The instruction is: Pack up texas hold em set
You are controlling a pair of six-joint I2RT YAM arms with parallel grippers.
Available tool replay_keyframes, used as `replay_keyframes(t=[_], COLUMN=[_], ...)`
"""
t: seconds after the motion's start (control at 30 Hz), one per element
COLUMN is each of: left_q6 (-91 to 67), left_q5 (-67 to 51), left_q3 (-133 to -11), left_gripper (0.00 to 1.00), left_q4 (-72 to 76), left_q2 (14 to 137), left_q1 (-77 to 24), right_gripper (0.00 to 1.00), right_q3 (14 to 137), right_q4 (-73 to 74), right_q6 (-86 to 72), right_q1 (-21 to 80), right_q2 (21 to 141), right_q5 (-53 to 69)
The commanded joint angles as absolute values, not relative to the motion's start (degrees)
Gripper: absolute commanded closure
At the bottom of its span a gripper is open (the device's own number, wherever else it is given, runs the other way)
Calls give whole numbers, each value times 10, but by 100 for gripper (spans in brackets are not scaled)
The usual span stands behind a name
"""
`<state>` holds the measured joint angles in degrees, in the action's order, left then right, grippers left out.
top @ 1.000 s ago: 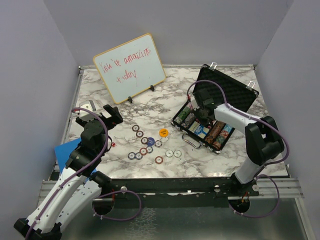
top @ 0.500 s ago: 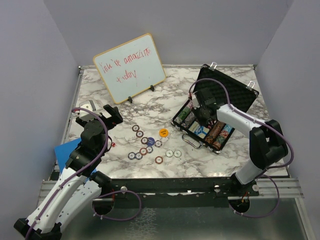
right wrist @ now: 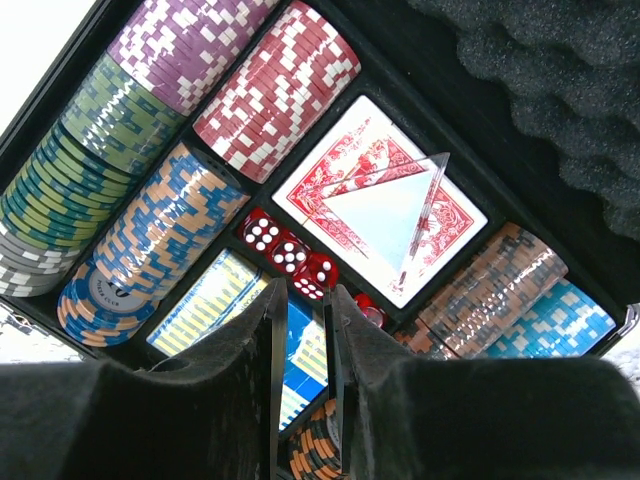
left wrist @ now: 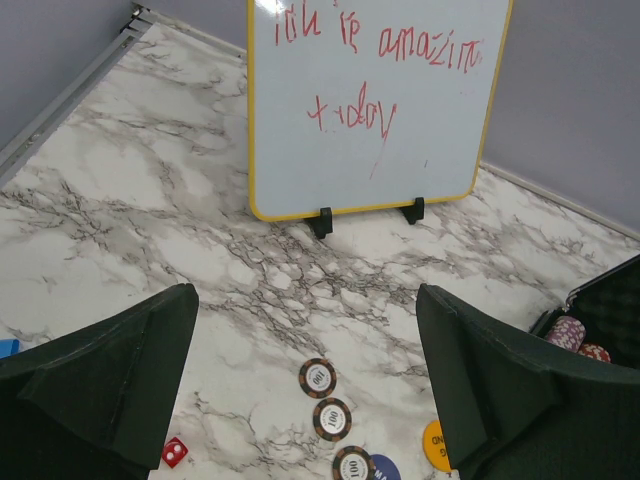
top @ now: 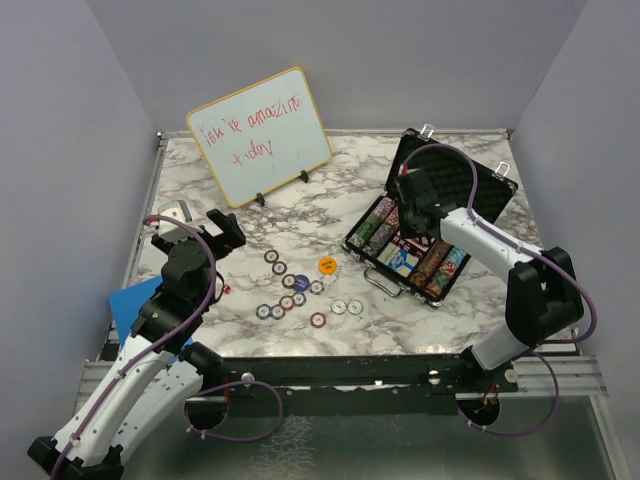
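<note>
The black briefcase lies open at the right, its foam lid up. It holds rows of multicoloured chips, a red card deck and red dice. My right gripper hovers over the case's middle. In its wrist view its fingers stand a narrow gap apart with nothing between them. Several loose chips, an orange-yellow disc and a tiny red die lie on the marble. My left gripper is wide open and empty, left of the chips; it also shows in the top view.
A wood-framed whiteboard with red writing stands on two black feet at the back left. A blue flat thing lies at the table's left edge beside my left arm. A blue and yellow card box sits in the case.
My right gripper has risen and drawn back from the case's middle toward the lid. The left arm and the loose chips have not moved.
</note>
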<state>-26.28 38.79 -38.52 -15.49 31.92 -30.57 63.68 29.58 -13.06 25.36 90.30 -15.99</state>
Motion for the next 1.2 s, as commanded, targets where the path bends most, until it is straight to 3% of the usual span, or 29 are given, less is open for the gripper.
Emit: replay_keyframes(t=[0.0,0.23,0.53,1.17], left_q6=[-258,-258,-257,-256], left_q5=[377,379,378,377], left_q3=[-382,-382,-382,-383], left_gripper=[1,1,1,1], left_q4=[-148,-148,-147,-145], left_q2=[314,313,315,318], left_q1=[-307,-307,-307,-307], right_gripper=[73,74,64,60], right_q3=[626,609,613,611], right_q4=[289,274,272,258], right_q6=[-143,-64,-56,-47], right_q1=[250,242,225,209], right_q2=[911,935,964,947], right_q5=[-143,-53,-61,-32])
